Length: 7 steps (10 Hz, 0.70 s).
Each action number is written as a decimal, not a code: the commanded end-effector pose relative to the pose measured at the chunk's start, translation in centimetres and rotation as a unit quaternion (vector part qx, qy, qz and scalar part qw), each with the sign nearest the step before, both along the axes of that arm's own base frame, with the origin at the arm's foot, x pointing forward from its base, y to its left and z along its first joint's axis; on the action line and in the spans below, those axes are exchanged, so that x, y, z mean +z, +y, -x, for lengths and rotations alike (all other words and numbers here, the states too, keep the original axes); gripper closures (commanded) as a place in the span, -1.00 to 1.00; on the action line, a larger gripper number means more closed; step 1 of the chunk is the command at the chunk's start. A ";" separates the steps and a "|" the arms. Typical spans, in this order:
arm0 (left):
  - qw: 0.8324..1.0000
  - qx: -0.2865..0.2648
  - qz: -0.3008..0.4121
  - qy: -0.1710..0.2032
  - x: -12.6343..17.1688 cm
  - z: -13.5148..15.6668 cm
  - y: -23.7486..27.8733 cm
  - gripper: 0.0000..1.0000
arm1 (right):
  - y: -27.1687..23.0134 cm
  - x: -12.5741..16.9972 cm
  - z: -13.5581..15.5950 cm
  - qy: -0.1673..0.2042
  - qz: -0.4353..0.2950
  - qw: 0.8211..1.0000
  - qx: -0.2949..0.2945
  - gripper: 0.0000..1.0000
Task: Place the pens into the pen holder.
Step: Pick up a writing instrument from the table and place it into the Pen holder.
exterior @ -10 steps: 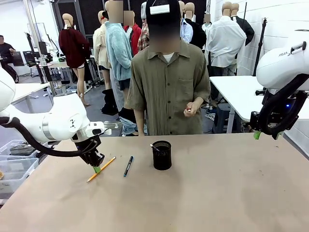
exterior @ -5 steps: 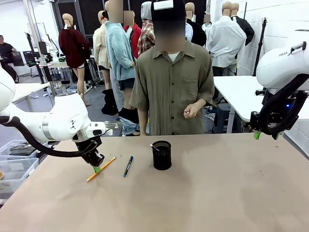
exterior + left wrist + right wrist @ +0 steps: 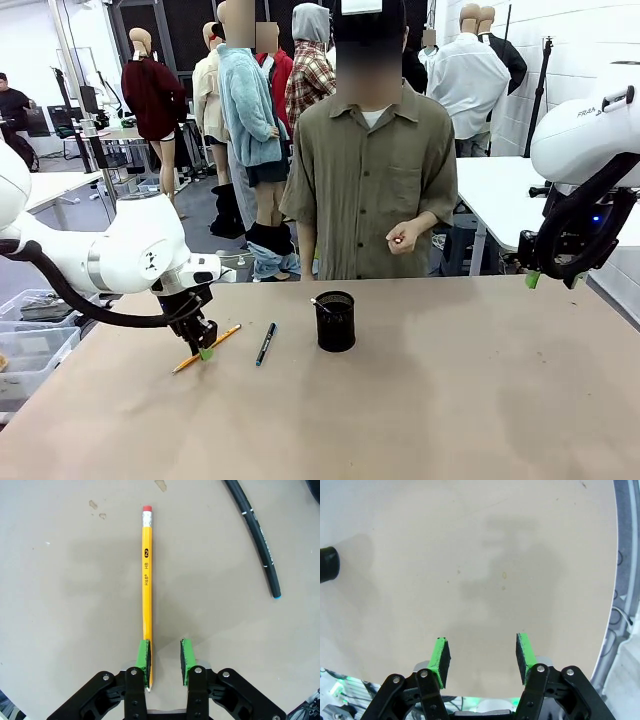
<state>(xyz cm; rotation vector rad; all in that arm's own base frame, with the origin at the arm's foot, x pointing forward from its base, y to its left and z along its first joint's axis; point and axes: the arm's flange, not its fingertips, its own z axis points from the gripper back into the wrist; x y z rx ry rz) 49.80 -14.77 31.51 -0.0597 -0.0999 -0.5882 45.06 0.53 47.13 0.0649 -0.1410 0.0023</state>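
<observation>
The yellow-orange pencil (image 3: 205,347) lies on the table at the left, and my left gripper (image 3: 203,350) is down at its sharpened end. In the left wrist view the pencil (image 3: 146,575) runs along the inner face of one green pad (image 3: 143,662). A gap stays between the pencil and the other pad, so my left gripper (image 3: 165,662) is narrowly open. The dark pen with a blue tip (image 3: 265,343) (image 3: 255,535) lies just beside it. The black mesh pen holder (image 3: 335,321) (image 3: 327,565) stands mid-table with a thin silvery pen (image 3: 320,303) inside. My right gripper (image 3: 550,278) (image 3: 482,662) hangs open above the right edge.
A person stands at the far side behind the holder, one hand (image 3: 400,238) held at the waist with something small in it. Bare brown tabletop (image 3: 450,400) spreads across the front and right. Plastic bins (image 3: 30,345) sit off the table's left edge.
The pencil's near end has swung slightly leftward under my left gripper. The person has stepped a little to the right. My right arm has not moved.
</observation>
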 end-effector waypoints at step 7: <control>0.999 -0.007 -0.019 0.025 -0.9 -0.6 1.1 0.32 | 0.2 -0.3 0.4 0.001 0.013 1.000 -0.012 -0.34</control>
